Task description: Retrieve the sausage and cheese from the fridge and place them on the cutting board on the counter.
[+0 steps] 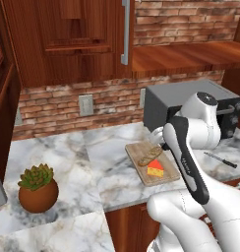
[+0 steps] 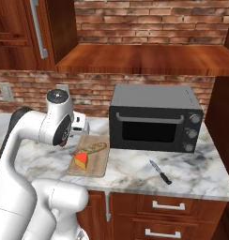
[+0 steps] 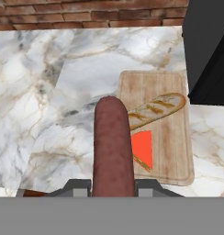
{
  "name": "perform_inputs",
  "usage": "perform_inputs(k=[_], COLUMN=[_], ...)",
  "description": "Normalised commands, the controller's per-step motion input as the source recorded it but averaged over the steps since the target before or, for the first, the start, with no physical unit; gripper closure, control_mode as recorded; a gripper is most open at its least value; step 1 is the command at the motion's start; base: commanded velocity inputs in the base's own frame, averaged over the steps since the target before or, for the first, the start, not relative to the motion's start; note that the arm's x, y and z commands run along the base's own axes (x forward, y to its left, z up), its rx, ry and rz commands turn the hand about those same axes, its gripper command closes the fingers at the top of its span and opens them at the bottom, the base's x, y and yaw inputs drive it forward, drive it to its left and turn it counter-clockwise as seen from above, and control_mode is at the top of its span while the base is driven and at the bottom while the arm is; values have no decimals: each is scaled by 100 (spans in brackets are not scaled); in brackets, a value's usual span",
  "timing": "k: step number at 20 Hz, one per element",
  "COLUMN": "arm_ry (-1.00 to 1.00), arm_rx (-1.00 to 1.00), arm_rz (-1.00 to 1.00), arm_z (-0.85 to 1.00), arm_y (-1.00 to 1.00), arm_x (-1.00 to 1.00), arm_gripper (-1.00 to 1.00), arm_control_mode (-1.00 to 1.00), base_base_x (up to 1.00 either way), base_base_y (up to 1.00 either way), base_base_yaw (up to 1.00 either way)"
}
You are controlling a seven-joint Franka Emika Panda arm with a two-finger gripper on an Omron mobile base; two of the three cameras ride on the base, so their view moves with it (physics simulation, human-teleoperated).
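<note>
Red-brown and blunt-ended, the sausage (image 3: 112, 147) stands up between the two dark finger tips in our hand view; the gripper (image 3: 112, 186) is closed narrowly on it, above the marble counter (image 3: 49, 92) just left of the cutting board (image 3: 171, 151). In both base views the arm hides all or most of the sausage and the fingers from us.

We count one cheese wedge (image 1: 155, 169) on the near part of the board (image 1: 167, 177), and one speckled bread loaf (image 1: 149, 156) lying aslant on its far part. From the hand view we see just a red-orange face of the cheese (image 3: 142, 148), its left side covered by the sausage.

The right base view gives us the whole dark microwave (image 2: 156, 118) just right of the board (image 2: 100, 161), and one black-handled knife (image 2: 160, 172) on the counter (image 2: 201, 173) in front of it. The left base view adds one potted succulent (image 1: 38, 189) well to the left, and two wall sockets (image 1: 86, 105), the second partly hidden by the microwave (image 1: 166, 101).
</note>
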Motion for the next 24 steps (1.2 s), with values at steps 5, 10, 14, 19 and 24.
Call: perform_inputs(k=[5, 10, 14, 19, 24], arm_ry=[0, -5, 14, 8, 13], arm_rx=[0, 2, 0, -1, -3], arm_rz=[0, -1, -1, 7, 22], arm_z=[0, -13, -24, -41, -42], arm_y=[0, -25, -50, -50, -17], arm_x=[0, -27, -6, -2, 18], arm_gripper=[100, 100, 100, 100, 100], arm_control_mode=[-100, -100, -100, -100, -100], base_base_x=[0, 0, 0, 0, 0], base_base_y=[0, 0, 0, 0, 0], base_base_yaw=[0, 0, 0, 0, 0])
